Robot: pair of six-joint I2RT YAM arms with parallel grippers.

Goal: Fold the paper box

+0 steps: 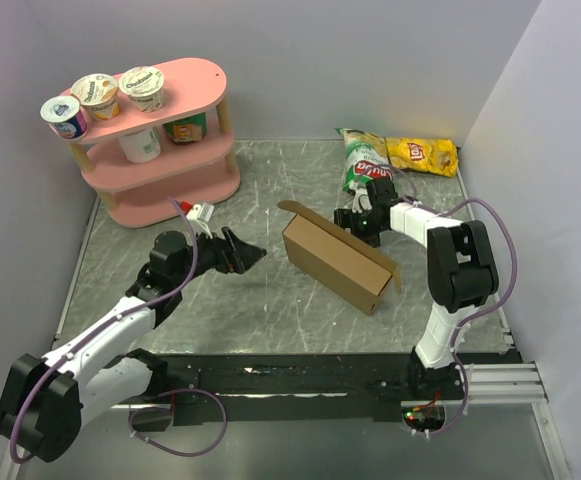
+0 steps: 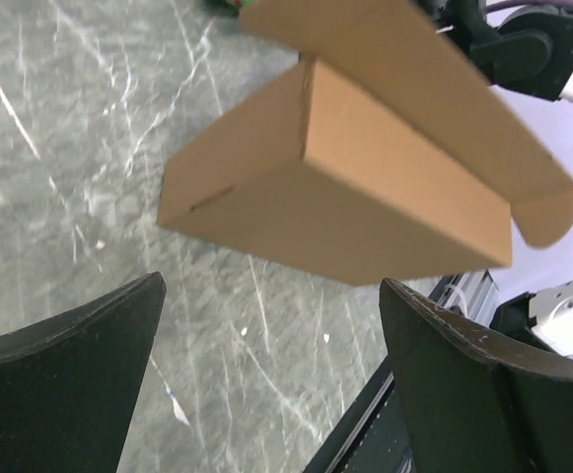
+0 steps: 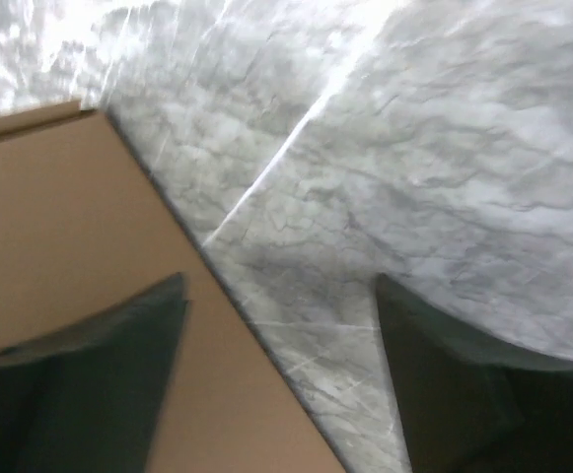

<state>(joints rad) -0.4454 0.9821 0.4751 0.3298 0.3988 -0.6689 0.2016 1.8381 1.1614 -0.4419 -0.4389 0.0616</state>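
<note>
One paper box (image 1: 335, 262), two chip bags (image 1: 363, 158), left end effector (image 2: 271, 291) and right end effector (image 3: 278, 286) both open, empty

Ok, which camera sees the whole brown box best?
The top camera: the paper box shows whole there, flaps included. The left wrist view shows most of it close up, cut off at the top. The right wrist view shows only a flat brown patch.

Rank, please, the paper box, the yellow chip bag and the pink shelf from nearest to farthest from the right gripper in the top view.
1. paper box, beside the right gripper.
2. yellow chip bag, back right.
3. pink shelf, back left.
</note>
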